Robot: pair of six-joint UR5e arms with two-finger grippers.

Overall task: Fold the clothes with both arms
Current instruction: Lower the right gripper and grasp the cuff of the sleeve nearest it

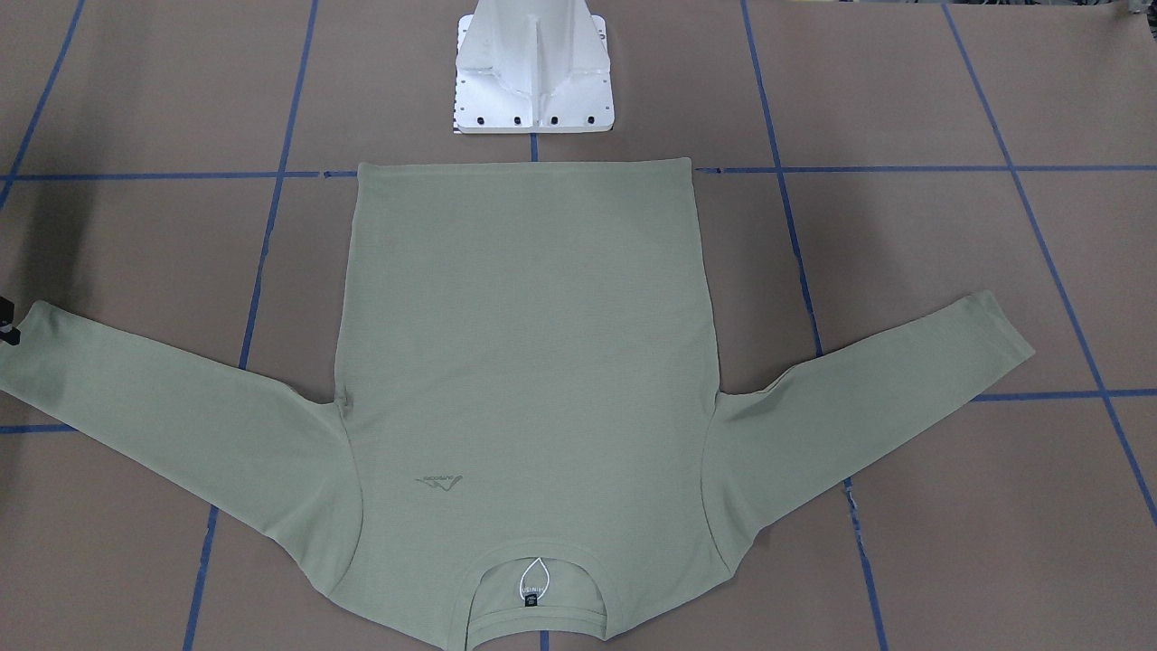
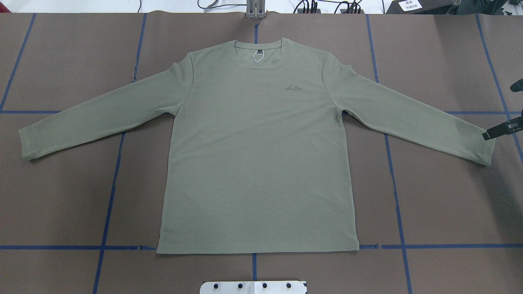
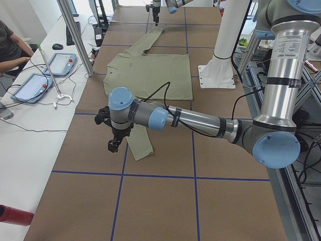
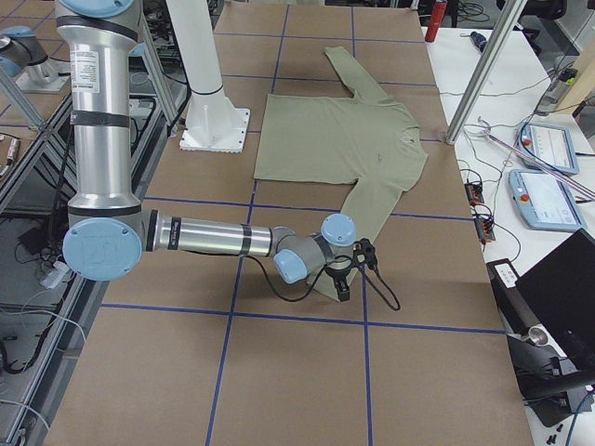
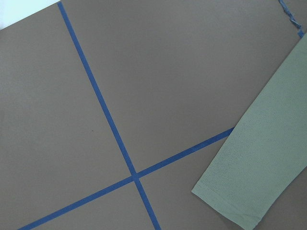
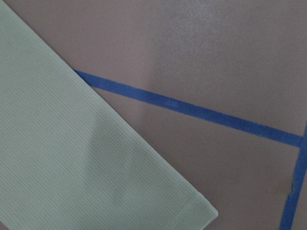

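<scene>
The pale green long-sleeved shirt (image 2: 257,155) lies flat and face up on the brown table, both sleeves spread out, its collar on the side away from the robot. My right gripper (image 2: 500,109) hangs over the cuff (image 2: 486,151) of the sleeve on my right. Its two black fingers stand apart, open, with nothing between them. The right wrist view shows that cuff (image 6: 144,191). My left gripper (image 3: 111,131) hovers just outside the other cuff (image 2: 26,143). It shows in the left side view alone, and is open. That cuff (image 5: 230,201) sits at the left wrist view's lower right.
Blue tape lines (image 2: 108,204) cross the table. The white pedestal base (image 1: 533,81) stands just behind the shirt's hem. A side desk holds teach pendants (image 3: 35,85), with a person's arm (image 3: 10,50) resting by them. A metal pole (image 3: 75,35) rises at the table's far edge.
</scene>
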